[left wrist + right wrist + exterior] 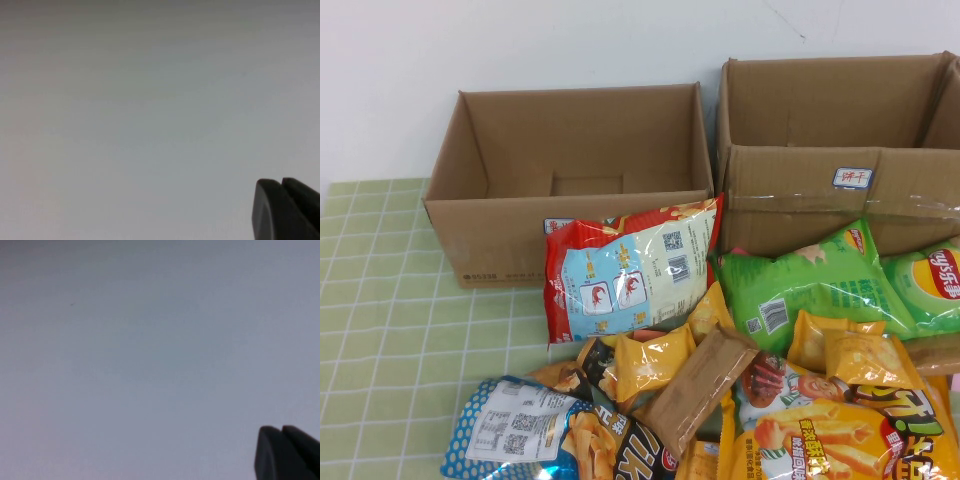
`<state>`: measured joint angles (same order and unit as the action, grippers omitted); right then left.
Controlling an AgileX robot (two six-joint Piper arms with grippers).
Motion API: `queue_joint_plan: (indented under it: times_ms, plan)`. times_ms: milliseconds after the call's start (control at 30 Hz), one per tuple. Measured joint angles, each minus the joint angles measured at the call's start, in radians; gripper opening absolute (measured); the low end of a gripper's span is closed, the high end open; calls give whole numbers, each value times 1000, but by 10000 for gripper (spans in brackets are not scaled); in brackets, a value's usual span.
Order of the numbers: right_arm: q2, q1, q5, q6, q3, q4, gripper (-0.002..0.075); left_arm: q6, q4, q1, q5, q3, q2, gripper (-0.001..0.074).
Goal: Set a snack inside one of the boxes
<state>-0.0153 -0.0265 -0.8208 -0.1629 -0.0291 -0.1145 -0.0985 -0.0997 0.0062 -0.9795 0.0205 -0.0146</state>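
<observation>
1. High view: smaller brown box (570,180) sitting open on the green-checked desk (390,330), up against the pale wall (570,40), nothing visible inside it.
2. Just to the right of that box, almost touching: the larger taped box (840,150) with a blue-bordered white label (852,177) on its front, also open.
3. Leaning on the smaller brown box's front right corner: a red bag (630,270) with a pale blue panel, tilted.
4. Right of the red bag, in front of the taped box: a green chip bag (800,290), lying flat-ish.
5. The snack, a shiny blue chip bag (560,430), well in front of the smaller brown box, at the near edge of the pile, white QR panel up, partly cut off by the frame.
6. Between blue bag and red bag: small orange packets (650,362) and a brown wrapper (698,385), all jumbled and overlapping.
7. Left wrist view: left gripper (287,212) just a dark bit in the corner against plain pale background, jaws looking pressed together, holding nothing.
8. Right wrist view: same deal, right gripper (287,455) a dark tip on blank pale background, jaws together, nothing pinched.
9. Neither gripper visible in the high view, so no telling where they sit relative to the smaller brown box.
</observation>
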Motion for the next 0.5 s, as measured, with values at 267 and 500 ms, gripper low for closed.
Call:
queue_joint_plan:
  times_ms: [267, 500]
  plan:
    - [0, 0, 0, 12, 0, -64, -2, 0, 4, 0, -158, 0, -2, -1]
    - [0, 0, 4, 45, 0, -80, -2, -38, 11, 0, -205, 0, -1, -1]
